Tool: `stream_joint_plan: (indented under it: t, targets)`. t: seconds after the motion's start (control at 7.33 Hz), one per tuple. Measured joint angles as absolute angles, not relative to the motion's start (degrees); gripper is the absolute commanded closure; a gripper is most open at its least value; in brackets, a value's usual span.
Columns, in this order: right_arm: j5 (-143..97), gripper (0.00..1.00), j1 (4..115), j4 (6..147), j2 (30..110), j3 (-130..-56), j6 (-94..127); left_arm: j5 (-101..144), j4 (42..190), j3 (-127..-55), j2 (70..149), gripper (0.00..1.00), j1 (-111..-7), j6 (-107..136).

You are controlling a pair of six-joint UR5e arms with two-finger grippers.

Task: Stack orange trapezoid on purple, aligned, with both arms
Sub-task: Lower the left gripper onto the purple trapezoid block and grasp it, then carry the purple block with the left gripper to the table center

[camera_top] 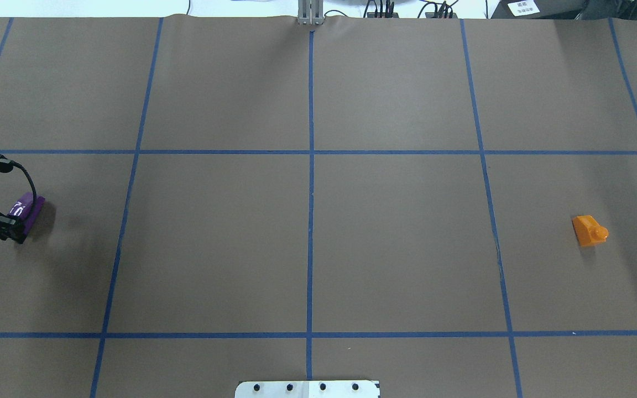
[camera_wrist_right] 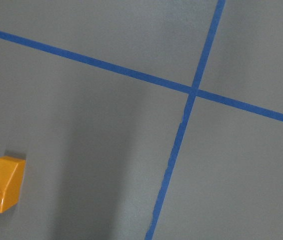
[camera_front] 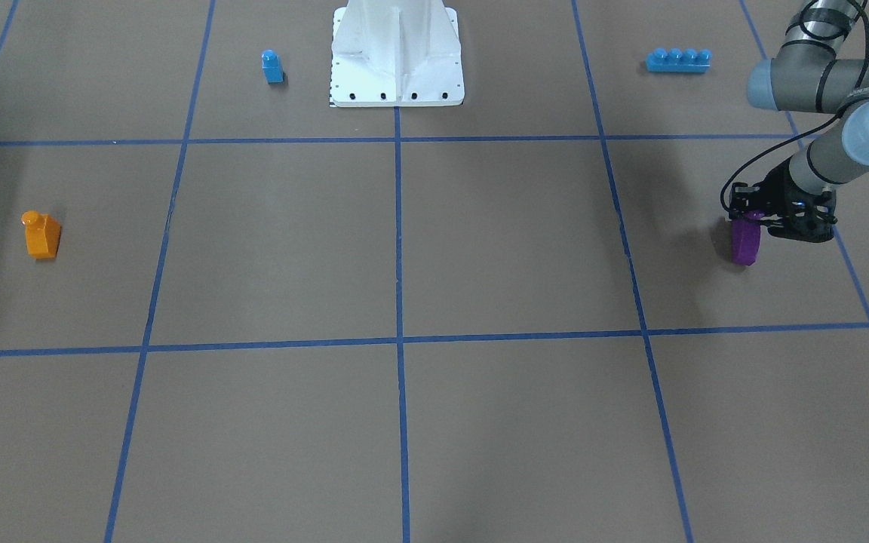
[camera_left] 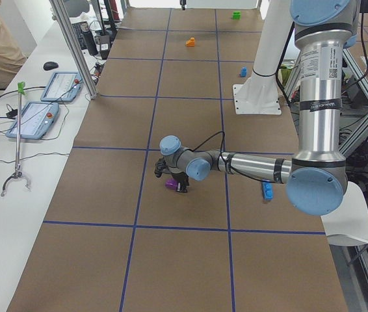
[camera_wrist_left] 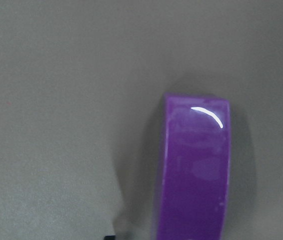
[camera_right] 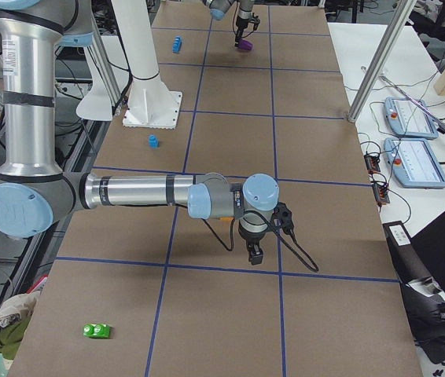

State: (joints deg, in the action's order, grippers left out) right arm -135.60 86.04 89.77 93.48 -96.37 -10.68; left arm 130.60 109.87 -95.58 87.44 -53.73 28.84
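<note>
The purple block [camera_front: 746, 243] is at the table's left end, also in the overhead view [camera_top: 33, 207] and close up in the left wrist view [camera_wrist_left: 196, 170]. My left gripper [camera_front: 750, 219] stands over it and is shut on its top, so its stud is hidden. The orange trapezoid [camera_front: 42, 235] lies alone on the table at the right end [camera_top: 588, 230]; it sits at the lower left of the right wrist view [camera_wrist_right: 2, 184]. My right gripper [camera_right: 254, 253] hangs over the table near that end, apart from the orange block; it is open.
A small blue single-stud block [camera_front: 272, 66] and a long blue four-stud brick [camera_front: 678, 60] stand on either side of the white robot base [camera_front: 397, 56]. A green brick [camera_right: 97, 331] lies at the far right end. Blue tape lines grid the brown table.
</note>
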Motion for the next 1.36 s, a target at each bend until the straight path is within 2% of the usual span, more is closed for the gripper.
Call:
stream_joint_plan:
  t: [0.41,0.68,0.95,1.23,1.36]
  targets:
    - [-136.1,0.00,86.0,89.7,94.2,-97.1,-10.7,130.4,98.0,-105.9,95.2,1.00,-53.3,36.9]
    - [-135.9,0.00,86.0,89.7,94.9,-97.3,-10.8,129.9,93.9,-109.0,104.2,1.00,-45.8,55.5]
    - [-136.0,0.00,86.0,87.4,96.4,-97.2,-10.8,127.3,92.9,-102.7,118.5,1.00,-36.2,75.6]
    - [-136.1,0.00,86.0,82.8,98.4,-96.8,-10.6,123.4,92.3,-90.2,132.0,1.00,-30.2,81.6]
    - [-136.2,0.00,85.9,81.6,98.9,-96.7,-10.6,121.8,92.2,-85.0,136.1,1.00,-28.5,82.5]
